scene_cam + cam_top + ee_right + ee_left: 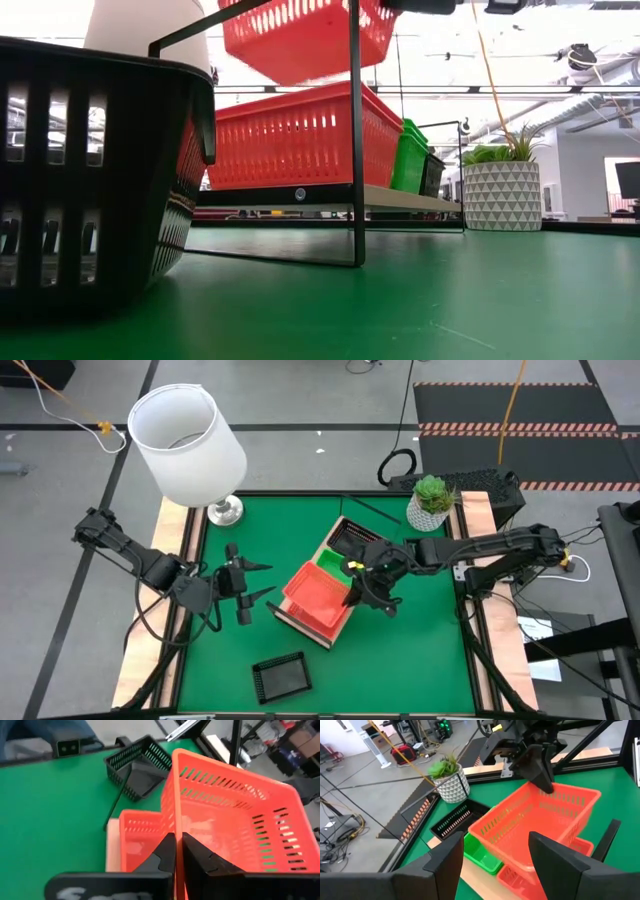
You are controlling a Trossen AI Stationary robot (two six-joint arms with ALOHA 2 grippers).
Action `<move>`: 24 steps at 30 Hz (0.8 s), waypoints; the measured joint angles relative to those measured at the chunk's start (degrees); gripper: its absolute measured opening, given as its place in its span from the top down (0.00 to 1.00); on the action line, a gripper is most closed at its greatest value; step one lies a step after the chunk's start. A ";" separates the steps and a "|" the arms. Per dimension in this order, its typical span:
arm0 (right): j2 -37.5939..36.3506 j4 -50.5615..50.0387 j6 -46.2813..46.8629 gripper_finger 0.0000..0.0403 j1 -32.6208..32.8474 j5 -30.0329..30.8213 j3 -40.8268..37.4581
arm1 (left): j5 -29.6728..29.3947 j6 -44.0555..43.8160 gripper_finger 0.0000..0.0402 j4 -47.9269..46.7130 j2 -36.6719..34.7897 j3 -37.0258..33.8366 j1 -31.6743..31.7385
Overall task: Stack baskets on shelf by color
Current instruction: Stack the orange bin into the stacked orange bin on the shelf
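The raised orange basket (305, 38) is cut off at the low view's top edge. You can still count the baskets under it.

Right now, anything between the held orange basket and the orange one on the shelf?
Nothing visible. The right gripper holds the orange basket by its rim, tilted, above the orange basket on the shelf; only open air shows between them.
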 joint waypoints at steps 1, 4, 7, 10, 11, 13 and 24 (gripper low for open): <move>0.03 -0.49 -0.44 0.98 -0.02 0.00 0.00 | 0.00 -0.13 0.44 -0.02 0.00 0.00 0.00; 1.05 -0.49 -1.53 0.98 -0.12 -0.13 0.02 | 0.00 -0.35 0.44 0.04 0.00 0.00 0.00; 2.40 -0.61 -1.59 0.98 -0.31 -0.52 -0.02 | 0.00 -0.42 0.44 0.16 -0.02 0.00 0.00; 3.96 -0.63 -2.03 0.98 -0.59 -3.50 0.00 | 0.02 -0.46 0.44 0.32 0.00 0.00 0.11; 4.43 -0.53 -2.49 0.98 -0.59 -4.38 0.00 | 0.02 -0.48 0.44 0.45 0.00 0.00 0.11; 5.35 -0.52 -2.77 0.98 -0.58 -4.58 0.00 | 0.02 -0.45 0.44 0.45 0.00 0.00 0.11; 7.07 -0.88 -2.58 0.98 -0.51 -4.63 0.00 | 0.04 -0.66 0.44 0.46 0.00 0.00 0.11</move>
